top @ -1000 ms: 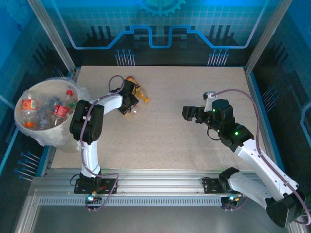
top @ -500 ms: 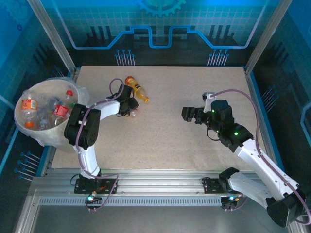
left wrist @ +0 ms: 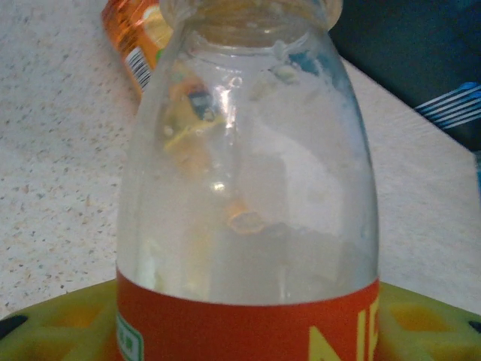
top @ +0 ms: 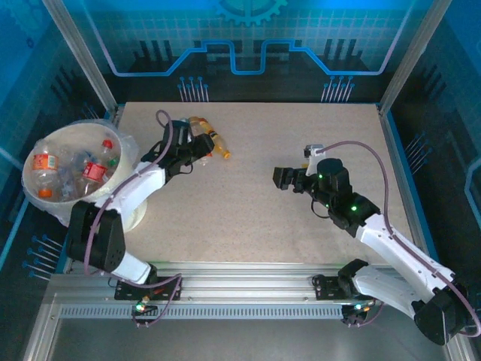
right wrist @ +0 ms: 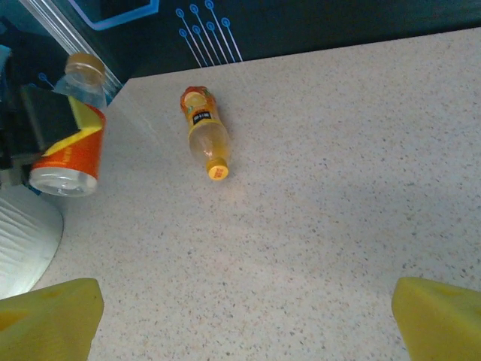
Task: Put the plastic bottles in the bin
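One speckled table (top: 263,218) carries the scene. At its left edge stands the bin (top: 83,214), a cream-white bucket with a clear liner. It contains several plastic bottles (top: 94,171) with red labels and caps.

Left gripper (top: 192,143): clenched on a clear bottle (left wrist: 248,188) with an orange-red label. Yellow pads (left wrist: 60,323) grip it at the label band, holding it tilted above the table, near the bin's right side.

Right gripper (top: 282,178): released, yellow fingers (right wrist: 52,308) spread wide with nothing between them. It hovers over mid-table, well apart from the bin.

One orange bottle (right wrist: 204,135) lies on its side on the table near the left gripper, cap toward the table's middle.
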`<action>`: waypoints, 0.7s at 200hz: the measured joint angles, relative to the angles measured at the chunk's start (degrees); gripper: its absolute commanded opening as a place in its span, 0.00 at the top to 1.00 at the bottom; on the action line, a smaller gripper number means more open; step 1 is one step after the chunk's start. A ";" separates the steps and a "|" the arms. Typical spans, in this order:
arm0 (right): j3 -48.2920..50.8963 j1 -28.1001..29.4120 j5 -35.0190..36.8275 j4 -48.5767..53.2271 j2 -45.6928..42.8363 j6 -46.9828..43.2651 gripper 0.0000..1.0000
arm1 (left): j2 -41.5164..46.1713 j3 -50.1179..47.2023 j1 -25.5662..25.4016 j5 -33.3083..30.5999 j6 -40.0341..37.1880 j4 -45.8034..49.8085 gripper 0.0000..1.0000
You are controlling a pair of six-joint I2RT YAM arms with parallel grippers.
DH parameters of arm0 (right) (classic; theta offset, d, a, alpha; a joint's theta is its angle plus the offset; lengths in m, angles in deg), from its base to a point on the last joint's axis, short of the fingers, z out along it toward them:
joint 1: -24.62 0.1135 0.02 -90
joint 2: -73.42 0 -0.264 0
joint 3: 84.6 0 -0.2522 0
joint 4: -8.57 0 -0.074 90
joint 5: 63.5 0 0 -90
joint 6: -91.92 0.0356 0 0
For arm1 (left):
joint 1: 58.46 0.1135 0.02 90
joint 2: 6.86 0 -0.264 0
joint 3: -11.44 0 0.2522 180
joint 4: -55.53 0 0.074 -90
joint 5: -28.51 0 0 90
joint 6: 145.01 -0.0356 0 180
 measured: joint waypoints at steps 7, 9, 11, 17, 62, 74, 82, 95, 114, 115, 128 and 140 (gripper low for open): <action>0.07 0.22 0.31 -0.72 0.24 0.00 0.00 | 1.81 0.02 0.00 0.63 -0.37 0.98 0.53; 0.07 0.33 0.46 -0.94 0.37 0.00 0.00 | 2.34 0.02 0.02 0.81 -0.48 1.31 0.53; 0.07 0.39 0.52 -1.11 0.42 0.00 0.00 | 2.82 0.02 0.02 0.92 -0.55 1.70 0.53; 0.07 0.55 0.81 -1.81 0.68 0.00 0.00 | 4.26 0.39 0.02 1.44 -1.05 3.43 0.53; 0.00 1.22 2.54 -4.17 3.61 0.02 0.00 | 14.10 12.66 0.00 0.37 -7.30 19.69 0.52; -0.13 1.22 2.78 -4.44 4.55 0.04 0.00 | 16.92 16.44 0.09 -2.69 -9.53 23.08 0.51; -0.42 1.22 2.69 -4.52 5.16 0.04 0.00 | 18.53 18.64 0.46 -5.14 -10.93 25.00 0.51; -1.09 1.22 2.54 -4.92 6.16 0.02 0.00 | 20.79 21.53 2.10 -8.72 -12.72 27.43 0.51; -2.86 1.22 1.73 -5.29 7.72 0.00 0.00 | 22.82 23.15 7.15 -11.76 -14.29 29.38 0.51; -2.95 1.22 1.68 -5.31 7.78 0.00 0.00 | 22.91 23.17 7.67 -11.96 -14.43 29.51 0.51; -4.26 1.22 0.72 -5.38 8.61 0.00 0.00 | 23.15 23.32 11.52 -12.81 -15.08 30.77 0.50; -5.16 1.27 -0.09 -5.42 9.16 0.00 0.00 | 22.60 23.39 14.84 -13.03 -15.30 31.78 0.49</action>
